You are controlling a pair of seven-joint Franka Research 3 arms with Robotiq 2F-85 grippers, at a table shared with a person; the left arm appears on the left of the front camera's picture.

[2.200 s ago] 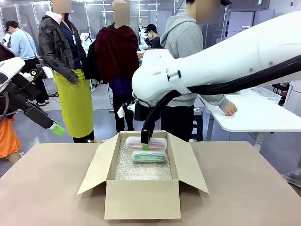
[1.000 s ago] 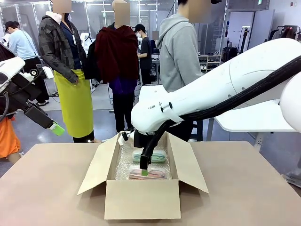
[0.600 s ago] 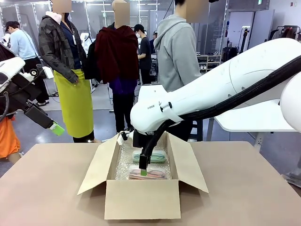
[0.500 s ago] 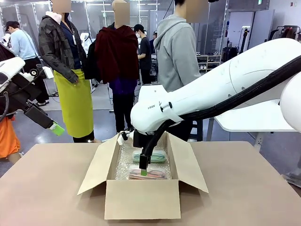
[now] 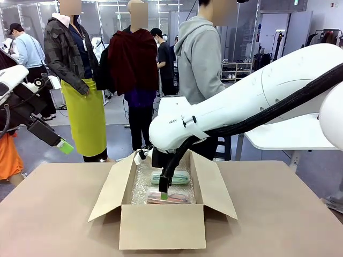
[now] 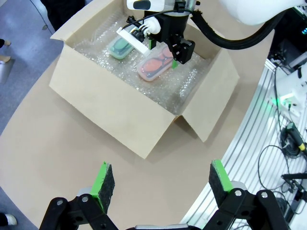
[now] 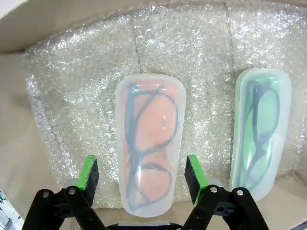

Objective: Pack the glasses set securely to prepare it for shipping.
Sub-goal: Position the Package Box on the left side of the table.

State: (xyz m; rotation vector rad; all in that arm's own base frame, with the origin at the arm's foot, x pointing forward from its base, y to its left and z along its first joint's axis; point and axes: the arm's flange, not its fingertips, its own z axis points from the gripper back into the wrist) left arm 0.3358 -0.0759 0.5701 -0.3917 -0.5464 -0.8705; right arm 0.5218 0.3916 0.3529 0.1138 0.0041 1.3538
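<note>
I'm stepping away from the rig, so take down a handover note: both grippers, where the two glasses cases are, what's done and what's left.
Left gripper: open, empty, held high at the robot's left, away from the box.
Right gripper: open, down inside the box, pads either side of the pink case, with a gap showing on both sides.
Cases: pink case and mint case lie side by side, apart, on the bubble wrap.
Done: both cases are in.
Left: probably lift the right arm out, add padding on top, and close the flaps, which stand open.
</note>
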